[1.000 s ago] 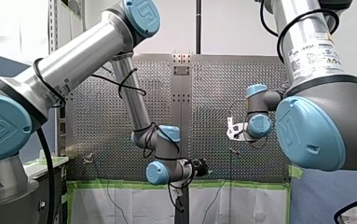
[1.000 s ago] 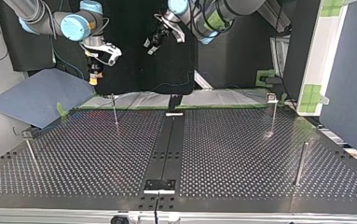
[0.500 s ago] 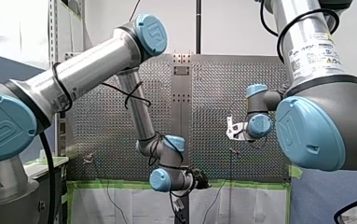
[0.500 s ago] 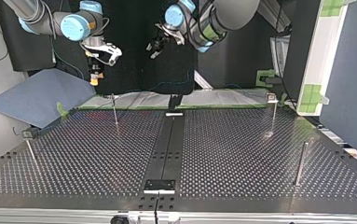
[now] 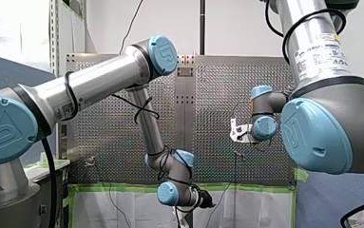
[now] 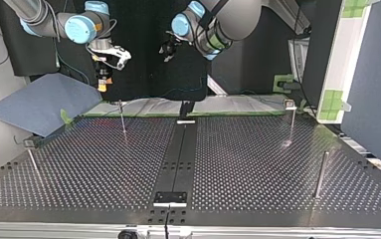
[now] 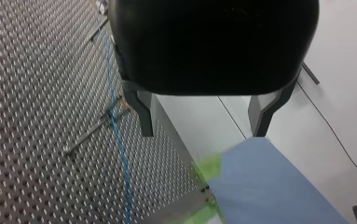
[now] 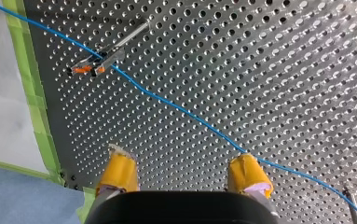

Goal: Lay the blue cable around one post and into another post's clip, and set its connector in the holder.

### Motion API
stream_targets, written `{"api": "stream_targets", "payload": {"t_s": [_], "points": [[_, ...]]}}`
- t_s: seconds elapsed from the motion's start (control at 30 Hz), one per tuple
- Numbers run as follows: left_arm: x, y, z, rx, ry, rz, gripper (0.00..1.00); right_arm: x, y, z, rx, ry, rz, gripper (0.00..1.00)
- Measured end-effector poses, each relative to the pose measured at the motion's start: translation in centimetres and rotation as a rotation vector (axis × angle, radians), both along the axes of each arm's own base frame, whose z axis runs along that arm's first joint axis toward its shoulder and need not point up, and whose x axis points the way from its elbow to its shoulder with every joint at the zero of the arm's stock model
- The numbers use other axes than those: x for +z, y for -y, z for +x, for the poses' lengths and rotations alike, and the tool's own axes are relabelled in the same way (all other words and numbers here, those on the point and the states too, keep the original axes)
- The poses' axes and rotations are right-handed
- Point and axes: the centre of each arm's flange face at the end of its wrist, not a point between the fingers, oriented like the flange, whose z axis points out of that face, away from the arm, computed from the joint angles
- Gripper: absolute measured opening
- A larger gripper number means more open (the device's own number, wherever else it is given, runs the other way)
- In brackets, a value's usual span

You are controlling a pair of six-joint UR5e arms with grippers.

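Item, my left gripper point(image 7: 204, 123): black, its two dark metal fingers point(image 7: 141, 109) spread wide with nothing between them, hanging above the far edge of the perforated table point(image 7: 27, 84). Item, my right gripper point(image 8: 183, 175): yellow pads point(image 8: 118, 170) parted and empty, raised over the table at the top view's far left. Item, blue cable point(image 8: 176, 108): a straight line running over the table ahead of my right gripper, through the orange-marked clip point(image 8: 86, 70) at the head of a thin post point(image 8: 125, 39), then past the tip of one yellow pad towards a second post point(image 8: 353, 200); whether it touches that pad cannot be told. In the left wrist view the cable crosses a post's clip just beside one finger. Item, posts in the top view, all upright: far-left post point(image 6: 122, 118), far-right post point(image 6: 292, 124), near-right post point(image 6: 320, 174), near-left post point(image 6: 33, 167). Item, green tape point(image 8: 31, 102) along the table's far edge. Item, blue-grey sheet point(image 6: 44, 102) beyond the far-left corner.
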Motion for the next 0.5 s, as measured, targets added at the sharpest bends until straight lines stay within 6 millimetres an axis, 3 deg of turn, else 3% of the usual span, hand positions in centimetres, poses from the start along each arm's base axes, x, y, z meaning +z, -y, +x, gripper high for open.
{"api": "stream_targets", "payload": {"t_s": [0.5], "points": [[-5.2,2.8,0.3,-0.026,-0.066,-0.085,1.00,0.0,0.0,0.0,0.003,0.004,0.000,0.98]]}}
